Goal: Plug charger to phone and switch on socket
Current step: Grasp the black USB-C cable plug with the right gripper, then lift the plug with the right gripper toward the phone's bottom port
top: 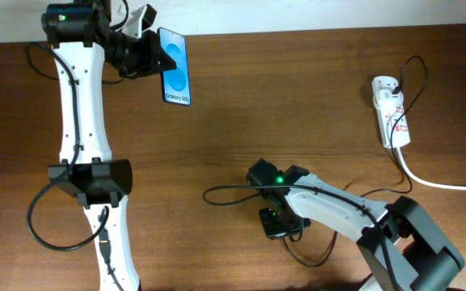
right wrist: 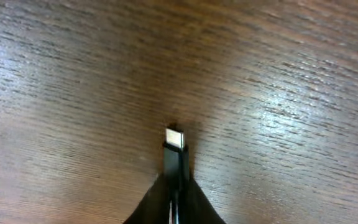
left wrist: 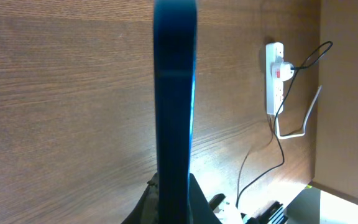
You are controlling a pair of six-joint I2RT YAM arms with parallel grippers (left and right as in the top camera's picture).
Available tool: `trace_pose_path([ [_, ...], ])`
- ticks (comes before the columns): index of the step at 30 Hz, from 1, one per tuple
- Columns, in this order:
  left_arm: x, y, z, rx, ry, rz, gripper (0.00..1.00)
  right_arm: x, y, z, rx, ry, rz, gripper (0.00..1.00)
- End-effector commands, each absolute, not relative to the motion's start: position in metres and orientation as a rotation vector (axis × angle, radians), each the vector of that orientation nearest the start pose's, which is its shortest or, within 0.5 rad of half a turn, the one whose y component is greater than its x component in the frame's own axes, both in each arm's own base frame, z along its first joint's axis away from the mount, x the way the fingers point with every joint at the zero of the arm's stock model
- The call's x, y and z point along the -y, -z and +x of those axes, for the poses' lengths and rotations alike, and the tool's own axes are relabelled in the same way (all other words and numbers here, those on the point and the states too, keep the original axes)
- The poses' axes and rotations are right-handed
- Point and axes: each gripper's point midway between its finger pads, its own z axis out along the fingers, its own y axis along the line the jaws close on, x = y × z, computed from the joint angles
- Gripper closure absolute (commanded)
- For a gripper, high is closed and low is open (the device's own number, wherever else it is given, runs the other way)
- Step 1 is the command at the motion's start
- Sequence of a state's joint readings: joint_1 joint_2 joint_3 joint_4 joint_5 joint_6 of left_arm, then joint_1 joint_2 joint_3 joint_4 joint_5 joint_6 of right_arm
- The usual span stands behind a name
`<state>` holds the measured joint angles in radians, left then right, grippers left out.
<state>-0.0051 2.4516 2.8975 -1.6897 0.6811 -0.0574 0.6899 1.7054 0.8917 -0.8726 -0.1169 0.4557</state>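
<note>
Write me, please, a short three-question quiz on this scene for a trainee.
1. Which gripper holds the phone?
2. True or false: the connector is already in the phone.
3. The right gripper holds: A nothing, B the connector, C the phone.

Key: 1 the left gripper; 2 false, the two are far apart; 3 B.
</note>
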Motion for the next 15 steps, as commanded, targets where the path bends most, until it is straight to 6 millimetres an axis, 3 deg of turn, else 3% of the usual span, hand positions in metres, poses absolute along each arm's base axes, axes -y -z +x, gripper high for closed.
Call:
trace_pose_path([
  [1,0.12,-0.264,0.483,-2.603,1.074,0.152,1.0,-0.174,-0.003,0.182,-3.249,-0.059,-0.388,0.9],
  [4,0.138,-0.285,0.482,-2.461,1.237,0.291,1.0,-0.191,-0.026,0.203,-3.198,-0.108,-0.389,0.96],
  [6,0.146,-0.299,0.484,-2.378,1.317,0.338,1.0,-0.208,-0.057,0.224,-3.13,-0.163,-0.439,0.96],
  [8,0.152,-0.311,0.484,-2.292,1.383,0.401,1.0,-0.227,-0.103,0.248,-3.042,-0.222,-0.489,0.96],
  [10,0.154,-0.318,0.487,-2.244,1.402,0.429,1.0,-0.238,-0.137,0.261,-2.978,-0.267,-0.498,0.96],
  [11,0.156,-0.325,0.487,-2.198,1.436,0.455,1.0,-0.246,-0.166,0.271,-2.92,-0.31,-0.493,0.96],
  [15,0.159,-0.341,0.492,-2.152,1.526,0.408,1.0,-0.265,-0.232,0.291,-2.762,-0.428,-0.478,0.96],
])
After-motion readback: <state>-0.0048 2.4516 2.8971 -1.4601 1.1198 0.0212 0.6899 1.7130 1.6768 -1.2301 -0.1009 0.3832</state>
